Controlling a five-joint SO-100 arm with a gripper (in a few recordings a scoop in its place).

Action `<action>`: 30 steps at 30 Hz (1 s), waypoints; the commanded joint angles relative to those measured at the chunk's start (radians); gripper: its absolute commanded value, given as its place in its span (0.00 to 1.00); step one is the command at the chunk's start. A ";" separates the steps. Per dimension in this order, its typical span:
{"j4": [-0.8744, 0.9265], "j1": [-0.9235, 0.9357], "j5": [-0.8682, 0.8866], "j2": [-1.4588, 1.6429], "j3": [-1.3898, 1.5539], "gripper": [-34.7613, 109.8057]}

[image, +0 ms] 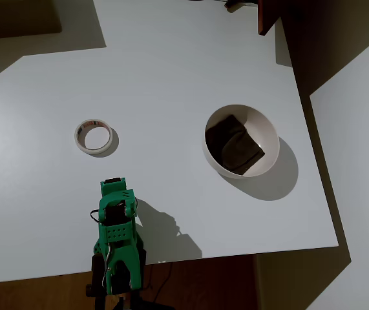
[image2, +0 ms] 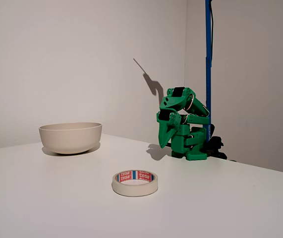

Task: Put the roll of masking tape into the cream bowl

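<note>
Overhead view showed the roll of masking tape (image: 94, 137) lying flat on the white table (image: 171, 71), well apart from the cream bowl (image: 269, 132), with a dark brown pad (image: 233, 144) inside the bowl. The fixed view hid that pad behind the bowl's wall but revealed red and blue print inside the tape. The green gripper (image2: 166, 139) pointed down, folded near its base; its fingers looked pressed together, holding nothing.

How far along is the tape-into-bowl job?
Nothing is done yet. The roll of masking tape lies flat on the white table, well apart from the cream bowl, which holds a dark square pad. The green arm sits folded at its base, its fingers holding nothing. Reach, grasp, carry and drop all remain.
</note>
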 commanded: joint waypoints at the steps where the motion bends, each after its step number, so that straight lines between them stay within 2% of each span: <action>1: -0.009 0.009 0.002 0.012 0.005 0.18; 23: -0.006 0.034 0.035 0.008 -0.043 0.18; 30: -0.126 0.003 0.061 -0.376 -0.224 0.18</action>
